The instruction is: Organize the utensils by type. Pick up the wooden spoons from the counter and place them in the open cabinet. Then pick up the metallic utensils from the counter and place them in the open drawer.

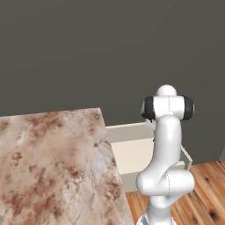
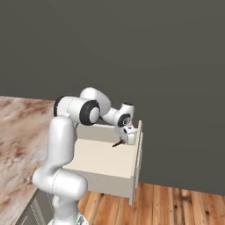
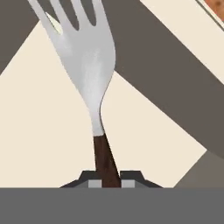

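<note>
I'm clamping my two-finger gripper [image 3: 105, 180] on the silver fork with dark handle [image 3: 89, 65], hovering it over the cream open drawer [image 2: 103, 160]; release pending, other utensils' status unclear.

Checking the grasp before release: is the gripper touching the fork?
Touching. In the hand view the gripper has its fingertips closed on the fork's dark handle, over the open drawer.

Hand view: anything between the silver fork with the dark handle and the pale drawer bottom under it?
Nothing; bare bottom of the cream open drawer lies behind the fork, which the gripper holds by its handle.
</note>
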